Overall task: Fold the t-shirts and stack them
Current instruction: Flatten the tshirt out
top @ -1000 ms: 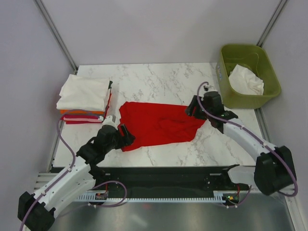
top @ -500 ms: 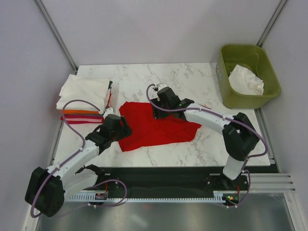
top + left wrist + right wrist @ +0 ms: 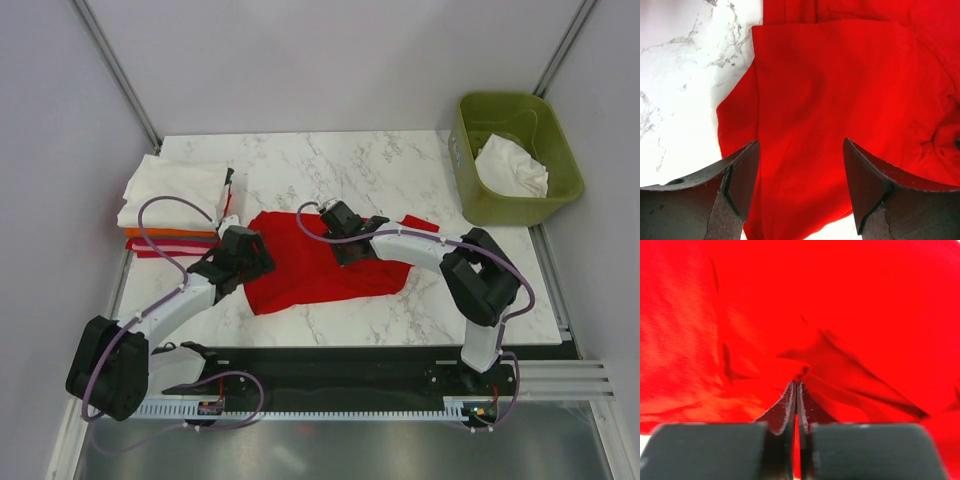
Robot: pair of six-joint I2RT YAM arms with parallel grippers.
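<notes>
A red t-shirt [image 3: 310, 275] lies crumpled and partly folded on the marble table [image 3: 330, 165]. My right gripper [image 3: 340, 232] is over its upper middle. In the right wrist view that gripper [image 3: 796, 385] is shut on a pinched ridge of the red cloth [image 3: 865, 300]. My left gripper [image 3: 258, 262] hovers at the shirt's left edge. It [image 3: 800, 150] stands open in the left wrist view, red fabric [image 3: 840, 75] showing between and below its fingers without touching them. A stack of folded t-shirts [image 3: 175, 200], white on top, sits at the table's left.
A green bin [image 3: 465, 150] at the back right holds a white cloth [image 3: 512, 165]. The folded stack lies close behind my left arm. Bare marble shows behind and in front of the red shirt. A black rail [image 3: 350, 365] runs along the near edge.
My right arm swept from the shirt's right end leftward to its middle and shut on the cloth. My left gripper slid forward over the shirt's left edge, still open.
</notes>
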